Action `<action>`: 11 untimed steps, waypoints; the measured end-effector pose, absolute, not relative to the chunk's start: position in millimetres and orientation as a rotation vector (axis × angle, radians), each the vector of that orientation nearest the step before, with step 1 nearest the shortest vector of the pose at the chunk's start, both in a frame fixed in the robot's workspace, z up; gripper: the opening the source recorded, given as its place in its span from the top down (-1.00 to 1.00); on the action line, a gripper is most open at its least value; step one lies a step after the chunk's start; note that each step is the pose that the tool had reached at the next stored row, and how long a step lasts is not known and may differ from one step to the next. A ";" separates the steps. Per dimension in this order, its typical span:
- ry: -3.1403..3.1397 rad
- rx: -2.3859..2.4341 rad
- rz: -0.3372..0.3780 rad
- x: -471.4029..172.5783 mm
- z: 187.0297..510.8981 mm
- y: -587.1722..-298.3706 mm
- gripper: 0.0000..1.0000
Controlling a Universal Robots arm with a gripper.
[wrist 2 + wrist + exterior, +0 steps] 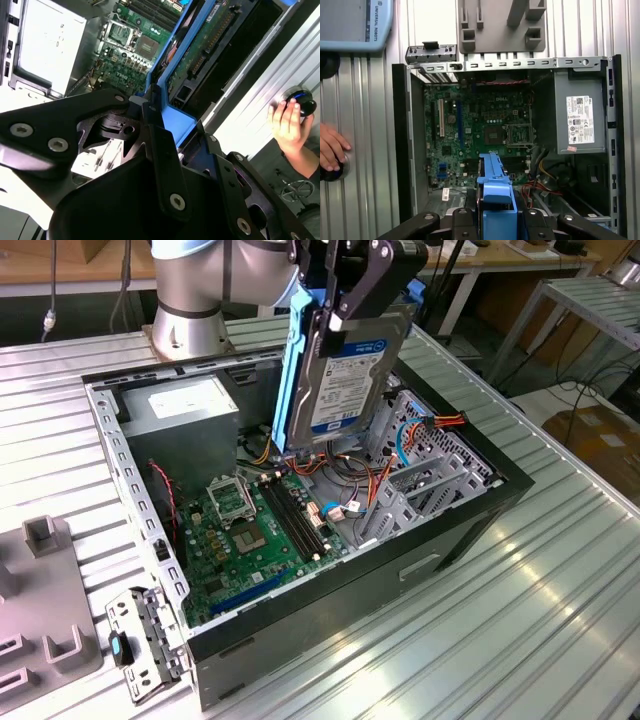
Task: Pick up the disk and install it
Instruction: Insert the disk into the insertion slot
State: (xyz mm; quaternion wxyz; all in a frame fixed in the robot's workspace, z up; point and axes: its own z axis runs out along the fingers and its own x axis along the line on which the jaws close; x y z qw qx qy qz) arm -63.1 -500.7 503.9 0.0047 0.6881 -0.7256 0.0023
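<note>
A: Step in hand?

B: Transport, judging by the exterior view. Left to right there: past the grey power supply (185,415), above the motherboard (250,530), hanging upright and label-out in the gripper (325,330), clamped on the upper end of the disk (355,390). Off every surface, seated in no bay.

A: Needed for the next move?

B: Probably lining up with the metal drive cage (430,475) toward the exterior view's right, and keeping clear of the orange and blue cables (415,430). Only a judgement.

A: Differences between views?

B: Label face in the exterior view. In the second wrist view, the circuit-board underside and blue carrier frame (170,85), plus a person's hand (287,120) on a round black knob (302,105). In the first wrist view, straight down into the open case (402,150), with the frame end-on.
</note>
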 end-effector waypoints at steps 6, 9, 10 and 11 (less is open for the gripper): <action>-2.275 2.153 0.007 -43.3 503.5 -502.5 0.26; -2.276 2.152 0.007 -37.8 503.3 -503.2 0.26; -2.276 2.151 0.007 -36.3 503.2 -503.6 0.26; -2.277 2.151 0.007 -34.4 503.2 -504.3 0.26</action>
